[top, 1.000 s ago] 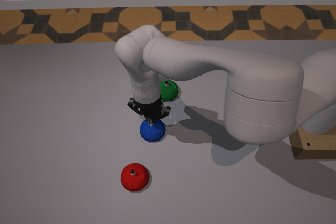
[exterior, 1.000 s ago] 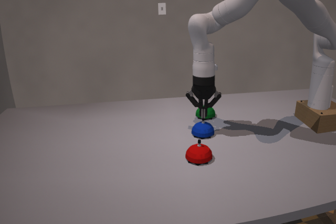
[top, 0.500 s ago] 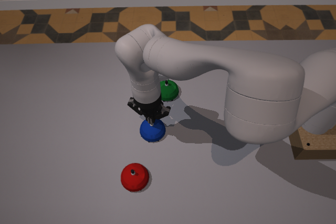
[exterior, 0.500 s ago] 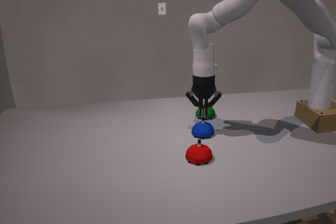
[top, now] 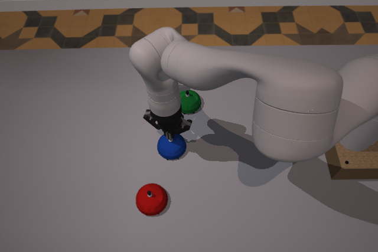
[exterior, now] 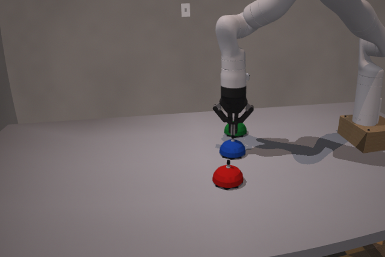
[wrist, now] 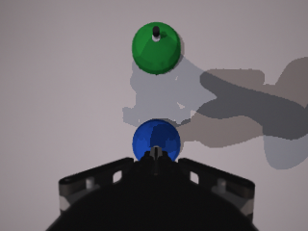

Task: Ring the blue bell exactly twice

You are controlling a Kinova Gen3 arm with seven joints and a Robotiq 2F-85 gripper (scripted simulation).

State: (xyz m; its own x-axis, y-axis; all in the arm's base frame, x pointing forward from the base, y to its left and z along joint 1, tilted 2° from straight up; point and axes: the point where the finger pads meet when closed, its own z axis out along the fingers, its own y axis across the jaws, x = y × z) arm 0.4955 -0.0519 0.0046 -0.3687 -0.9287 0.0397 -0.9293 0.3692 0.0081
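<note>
From the exterior view, the near edge of the grey bench [exterior: 93, 216] runs across the bottom right corner, with a broad stretch of bare surface between it and the bells. Three bells stand in a line running away from that edge. The red bell [exterior: 227, 177] is nearest, its button post standing up free, and it sits well apart from the arm. Just behind it is the blue bell [exterior: 232, 149], with a small gap between the two domes. The green bell [exterior: 235, 129] is farthest, close behind the blue one and partly hidden by the claw's fingers.

The claw [exterior: 233, 136] points straight down over the blue bell, fingers closed together and holding nothing, with the joined tips on top of the blue dome at its button. In the wrist view the tips sit at the near edge of the blue bell [wrist: 156, 140], and the green bell [wrist: 157, 47] lies beyond with its button uncovered.

The arm's last link is vertical above the claw; the upper links bend over to the right toward a wooden base block [exterior: 362, 137] near the bench's right side. A wall plate [exterior: 185, 9] hangs on the far wall. No readable writing shows.
</note>
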